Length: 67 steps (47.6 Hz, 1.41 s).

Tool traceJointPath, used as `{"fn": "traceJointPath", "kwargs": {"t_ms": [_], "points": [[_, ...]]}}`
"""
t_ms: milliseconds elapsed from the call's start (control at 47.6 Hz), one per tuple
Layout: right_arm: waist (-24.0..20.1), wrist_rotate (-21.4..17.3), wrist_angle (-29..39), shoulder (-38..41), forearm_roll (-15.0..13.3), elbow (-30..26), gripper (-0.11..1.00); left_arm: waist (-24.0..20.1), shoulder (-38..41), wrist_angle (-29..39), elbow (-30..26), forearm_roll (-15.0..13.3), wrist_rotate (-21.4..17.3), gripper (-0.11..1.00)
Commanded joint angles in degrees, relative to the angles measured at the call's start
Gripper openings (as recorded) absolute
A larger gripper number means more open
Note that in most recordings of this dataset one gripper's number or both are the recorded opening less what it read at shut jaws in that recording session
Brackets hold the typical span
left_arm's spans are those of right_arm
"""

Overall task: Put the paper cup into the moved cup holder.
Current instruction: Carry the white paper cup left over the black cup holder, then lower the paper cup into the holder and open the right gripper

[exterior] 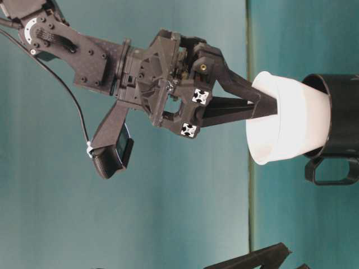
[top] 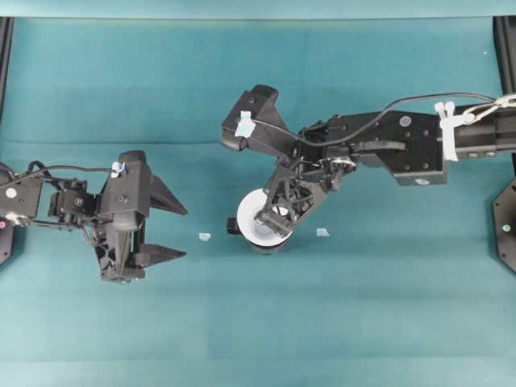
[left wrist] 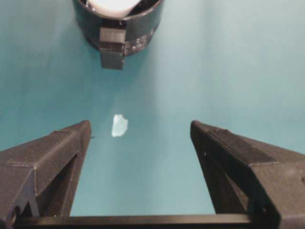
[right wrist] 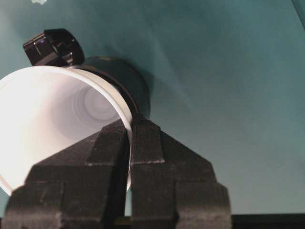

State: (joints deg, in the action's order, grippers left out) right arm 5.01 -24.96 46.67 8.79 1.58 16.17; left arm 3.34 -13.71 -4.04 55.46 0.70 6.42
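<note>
The right gripper (right wrist: 128, 138) pinches the plain white paper cup's (exterior: 291, 120) rim, base partly inside the glossy black round holder (exterior: 342, 115), while the left gripper (left wrist: 140, 138) sits spread well apart from it; releasing early could leave the cup tilted.

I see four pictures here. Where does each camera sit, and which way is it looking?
Overhead: above the table, looking straight down; both arms, left gripper open, right gripper at the paper cup.
Table-level: low beside the table, picture turned sideways; right arm pinching the cup's rim, its base inside the cup holder.
Left wrist: on the left arm, looking past its spread fingers toward the holder.
Right wrist: on the right arm, looking down its closed fingers into the cup.
Every view shares the cup in the holder.
</note>
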Motion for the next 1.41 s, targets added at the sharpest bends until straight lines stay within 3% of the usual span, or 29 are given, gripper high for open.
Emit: {"fn": "traceJointPath", "kwargs": {"t_ms": [0, 441, 693, 839, 1007, 1091, 1385], "points": [[0.0, 0.3, -0.4, -0.6, -0.2, -0.8, -0.08, 0.2, -0.5, -0.3, -0.6, 0.1, 0.1, 0.87], [0.0, 0.3, -0.1, -0.6, 0.5, -0.7, -0.07, 0.1, -0.4, -0.3, -0.7, 0.2, 0.1, 0.87], [0.0, 0.4, -0.1, -0.8, 0.6, -0.6, 0.02, 0.2, -0.4, -0.3, -0.7, 0.1, 0.1, 0.87], [0.0, 0.4, -0.1, -0.9, 0.6, -0.4, 0.23, 0.2, -0.4, -0.3, -0.7, 0.1, 0.0, 0.87], [0.0, 0.3, -0.4, -1.1, 0.5, -0.4, 0.71, 0.2, -0.4, -0.3, -0.7, 0.2, 0.0, 0.87], [0.0, 0.4, -0.4, -1.2, 0.3, -0.4, 0.89, 0.2, -0.4, -0.3, -0.7, 0.1, 0.0, 0.87], [0.0, 0.4, -0.4, -1.9, 0.1, -0.4, 0.86, 0.2, -0.4, -0.3, -0.7, 0.1, 0.0, 0.87]]}}
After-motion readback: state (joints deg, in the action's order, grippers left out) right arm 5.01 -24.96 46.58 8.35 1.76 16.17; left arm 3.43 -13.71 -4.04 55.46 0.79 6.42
